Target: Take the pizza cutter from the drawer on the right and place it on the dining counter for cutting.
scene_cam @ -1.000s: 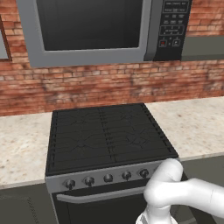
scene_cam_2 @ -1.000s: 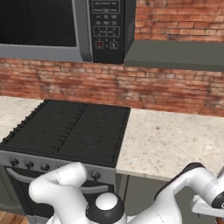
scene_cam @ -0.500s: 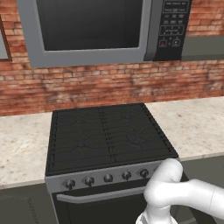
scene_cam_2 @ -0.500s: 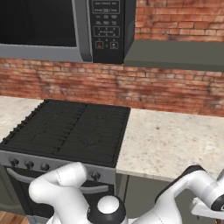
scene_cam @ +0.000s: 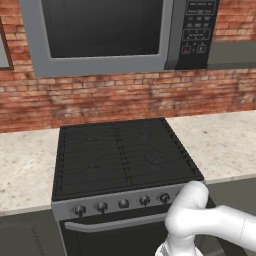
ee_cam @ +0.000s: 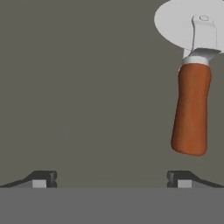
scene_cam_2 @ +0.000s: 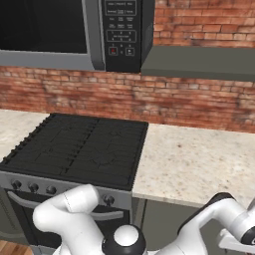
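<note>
In the hand view we look along the two-finger gripper (ee_cam: 111,177) onto a flat dark grey surface, the inside of the drawer (ee_cam: 87,87). Its two small dark fingertips (ee_cam: 43,178) stand at the lower left and lower right of the frame, spread as wide as they go, with nothing between them. We see nothing in their grasp.

The pizza cutter (ee_cam: 192,83), a utensil with a stubby reddish-brown handle and a round pale silver blade, lies on that grey surface at the upper right of the hand view. Its blade is cut by the top edge of the frame, and the handle runs down from it, ending just above the right fingertip without touching it.

In the left base view the white arm (scene_cam: 210,225) rises at the lower right, in front of the black stove (scene_cam: 120,155) with its row of silver knobs. A grey microwave (scene_cam: 115,35) hangs above against the red brick wall (scene_cam: 100,97). Beige speckled stone counter (scene_cam: 220,140) flanks the stove on both sides.

In the right base view the arm's white links fill the bottom edge, bending down at the lower right below the stone counter's front edge.
</note>
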